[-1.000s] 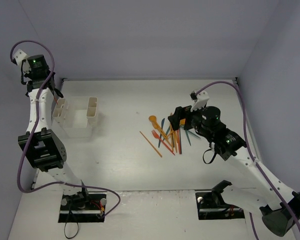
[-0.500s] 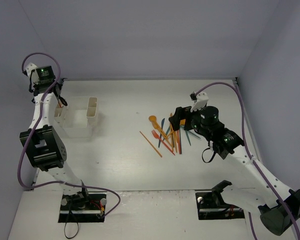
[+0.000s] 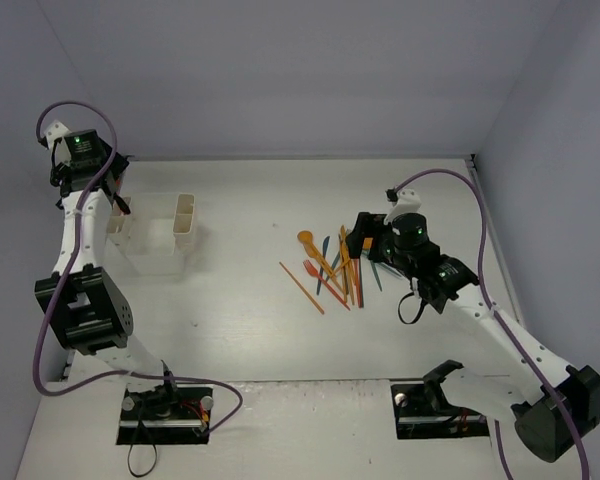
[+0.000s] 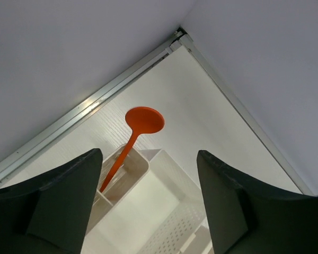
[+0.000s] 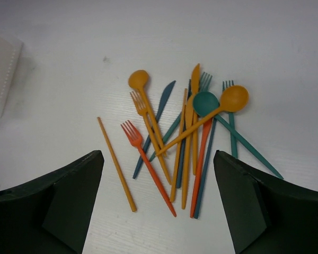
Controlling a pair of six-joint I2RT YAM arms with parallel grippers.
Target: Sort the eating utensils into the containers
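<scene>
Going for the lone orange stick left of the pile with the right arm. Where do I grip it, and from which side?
Grip the orange stick at mid-length, with the right claw coming straight down and its fingers astride the stick's width. It lies flat with bare table on both sides. The red fork runs close alongside but does not touch it.

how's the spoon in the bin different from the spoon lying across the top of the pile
Colour: the binned spoon is red-orange, the pile spoon amber. Pose: the binned spoon leans bowl-up in a white bin compartment; the pile spoon lies flat across other utensils on the table. State: the binned spoon is sorted, the pile spoon not yet. Both have round bowls and thin handles.
</scene>
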